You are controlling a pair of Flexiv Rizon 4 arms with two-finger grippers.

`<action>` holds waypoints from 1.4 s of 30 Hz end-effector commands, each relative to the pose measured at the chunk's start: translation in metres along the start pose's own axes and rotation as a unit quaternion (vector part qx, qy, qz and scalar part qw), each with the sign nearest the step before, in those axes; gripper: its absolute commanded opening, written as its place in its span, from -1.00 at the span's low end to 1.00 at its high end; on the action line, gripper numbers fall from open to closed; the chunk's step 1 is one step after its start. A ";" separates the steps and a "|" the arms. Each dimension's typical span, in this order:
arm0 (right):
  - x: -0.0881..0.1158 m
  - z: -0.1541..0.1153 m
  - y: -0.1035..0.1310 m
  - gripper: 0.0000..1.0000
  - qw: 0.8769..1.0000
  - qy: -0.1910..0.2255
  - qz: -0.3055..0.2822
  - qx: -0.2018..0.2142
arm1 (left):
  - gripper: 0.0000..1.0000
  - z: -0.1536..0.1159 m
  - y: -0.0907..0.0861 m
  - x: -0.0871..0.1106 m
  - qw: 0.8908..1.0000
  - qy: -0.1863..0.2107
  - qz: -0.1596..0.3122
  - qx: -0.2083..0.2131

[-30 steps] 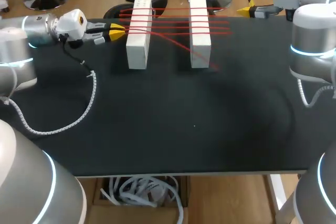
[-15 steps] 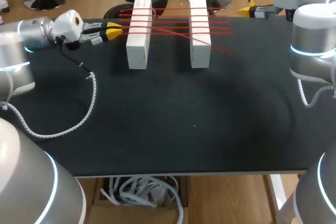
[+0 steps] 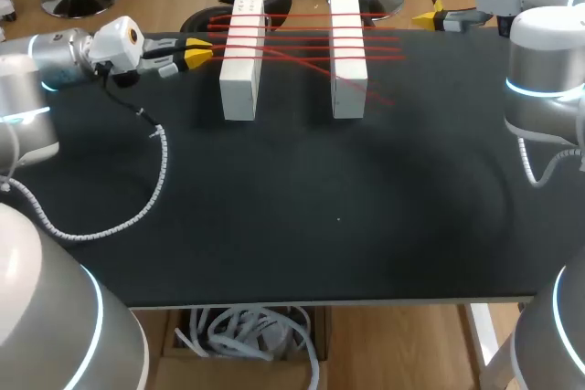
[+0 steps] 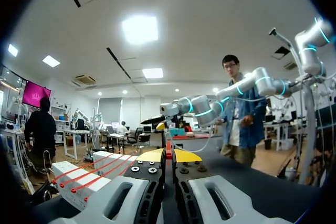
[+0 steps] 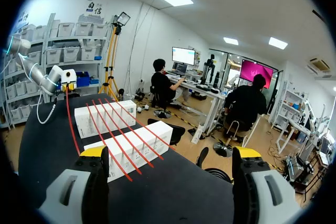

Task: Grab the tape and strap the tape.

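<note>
While your left gripper [image 3: 197, 50] is hovering by the tabletop's [image 3: 338, 216] far left edge, its yellow tips are pressing together on the tape [image 3: 302, 41] (a sliver of red is showing between them in the left wrist view). From those tips the tape is stretching across the left block [image 3: 239, 66] and the right block [image 3: 348, 61], both lying along the far edge. Several strands are running side by side over both, and one is slanting off past the right block above the tabletop. Your right gripper [image 5: 168, 156] is hanging past the far right corner, fingers spread wide and gripping nothing.
</note>
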State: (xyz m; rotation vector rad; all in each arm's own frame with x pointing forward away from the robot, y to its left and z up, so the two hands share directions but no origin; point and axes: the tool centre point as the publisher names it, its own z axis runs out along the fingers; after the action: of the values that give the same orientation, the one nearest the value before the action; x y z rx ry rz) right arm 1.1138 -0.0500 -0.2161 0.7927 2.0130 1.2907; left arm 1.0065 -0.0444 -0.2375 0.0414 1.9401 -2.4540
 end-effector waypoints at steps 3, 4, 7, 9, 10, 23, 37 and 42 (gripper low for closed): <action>0.000 0.000 0.000 1.00 1.000 0.000 0.000 0.000 | -1.00 0.000 0.000 0.001 1.000 -0.001 0.001 0.000; 0.000 0.000 0.000 1.00 1.000 0.000 0.000 0.000 | -1.00 0.000 0.000 0.001 1.000 -0.001 0.001 0.000; 0.000 0.000 0.000 1.00 1.000 0.000 0.000 0.000 | -1.00 0.002 -0.002 0.002 1.000 -0.005 -0.001 0.015; 0.000 0.000 0.000 1.00 1.000 0.000 0.000 0.000 | -1.00 0.007 -0.006 0.006 0.999 -0.006 0.001 0.036; 0.000 0.000 0.000 1.00 1.000 0.000 0.000 0.000 | -1.00 0.009 -0.008 0.008 0.999 -0.006 -0.001 0.046; 0.000 0.000 0.000 1.00 1.000 0.000 0.000 0.000 | -1.00 0.027 -0.052 0.033 0.993 0.015 -0.014 0.119; 0.000 0.000 0.000 1.00 1.000 0.000 0.000 0.000 | -1.00 0.049 -0.094 0.059 0.991 0.018 -0.041 0.128; 0.000 0.000 0.000 1.00 1.000 0.000 0.000 0.000 | -1.00 0.056 -0.102 0.067 0.990 0.002 -0.046 0.131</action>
State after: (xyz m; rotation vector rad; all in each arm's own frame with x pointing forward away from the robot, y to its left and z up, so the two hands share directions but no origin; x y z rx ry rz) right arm 1.1138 -0.0500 -0.2161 0.7927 2.0130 1.2907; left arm 0.9464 -0.0715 -0.1346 0.0426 1.6453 -2.7946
